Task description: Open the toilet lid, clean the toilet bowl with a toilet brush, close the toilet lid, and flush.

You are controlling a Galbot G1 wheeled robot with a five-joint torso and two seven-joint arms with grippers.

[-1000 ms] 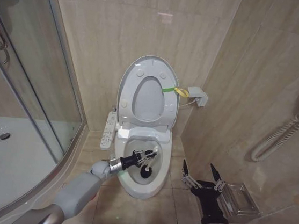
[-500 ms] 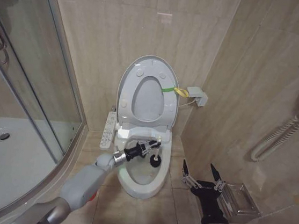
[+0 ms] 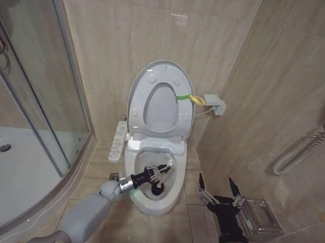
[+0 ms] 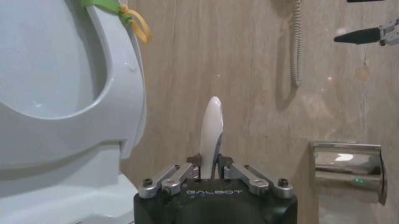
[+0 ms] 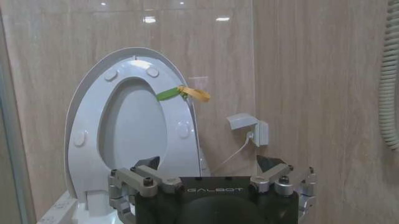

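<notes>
White ceramic toilet bowl (image 3: 162, 200) stands on the tiled floor against the wall, with the toilet lid (image 3: 159, 100) raised upright behind it. Left tool (image 3: 155, 173) is clamped on the toilet brush (image 3: 160, 179) handle; the dark bristle head appears to sit inside the bowl. Right tool (image 3: 220, 188) hovers beside the bowl, well apart, fingers spread and holding nothing

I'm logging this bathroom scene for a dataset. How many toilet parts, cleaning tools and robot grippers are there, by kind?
Toilet parts: 4: toilet lid, seat, toilet bowl, button panel
Cleaning tools: 1: toilet brush
Grippers: 2: left gripper shut on the brush over the bowl, right gripper open beside the toilet
Total: 7
</notes>
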